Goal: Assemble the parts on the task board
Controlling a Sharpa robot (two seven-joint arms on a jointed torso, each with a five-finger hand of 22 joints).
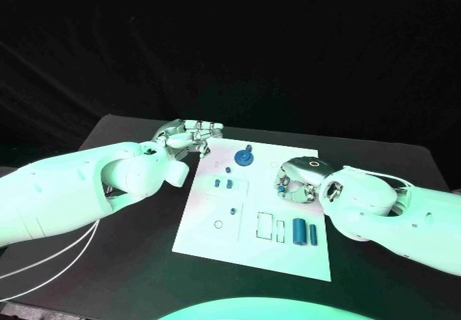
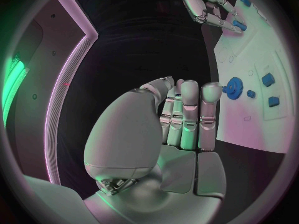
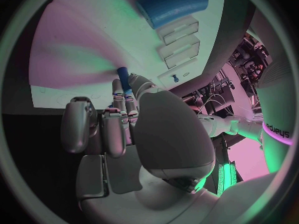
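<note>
the black tabletop (image 1: 125, 267) carries the white rectangular task board (image 1: 252, 250), and thin white cables (image 1: 67, 257) trail off the left arm over the tabletop's near left part. on the board a round blue gear-shaped part (image 1: 244, 157) stands near its far edge, with two small blue block parts (image 1: 224, 181) just nearer; toward the near right side two blue cylinder parts (image 1: 306, 231) lie side by side, next to outlined rectangular slots (image 1: 264, 225). the silver left hand (image 1: 184, 139) lies at the board's far left corner, its fingers straight and close together with nothing in them, their tips just short of the gear in the left wrist view. the silver right hand (image 1: 296, 181) is over the board's right edge, fingers curled, pinching a small blue peg-like part (image 3: 122, 74) at its fingertips above the white surface.
</note>
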